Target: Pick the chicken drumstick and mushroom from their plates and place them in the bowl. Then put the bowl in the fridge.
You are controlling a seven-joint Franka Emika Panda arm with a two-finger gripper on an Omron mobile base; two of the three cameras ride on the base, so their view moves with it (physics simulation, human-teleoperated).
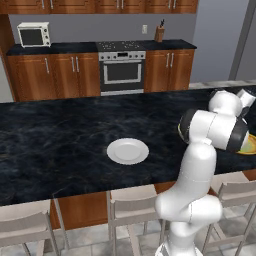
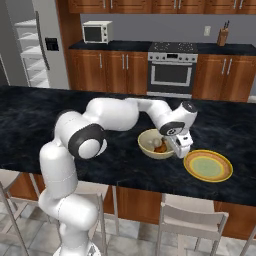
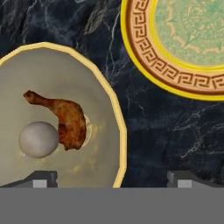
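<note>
The tan-yellow bowl (image 3: 65,74) stands on the black counter, and inside it the brown chicken drumstick (image 3: 65,120) lies against the pale round mushroom (image 3: 38,139). My gripper (image 3: 113,181) hangs open just above the bowl's right rim, one fingertip over the bowl and the other over the counter, holding nothing. From the right base view the gripper (image 2: 181,149) sits at the bowl's (image 2: 151,154) right edge. The yellow-green plate (image 3: 192,39) with its orange rim lies bare just beside the bowl. The white plate (image 1: 127,151) lies bare farther left on the counter. The fridge (image 2: 35,45) stands at the back left, its shelves showing.
Chairs (image 2: 187,220) line the counter's near edge. Behind the counter run wooden cabinets with a steel oven (image 2: 171,72), a microwave (image 2: 96,32) and a knife block (image 2: 222,35).
</note>
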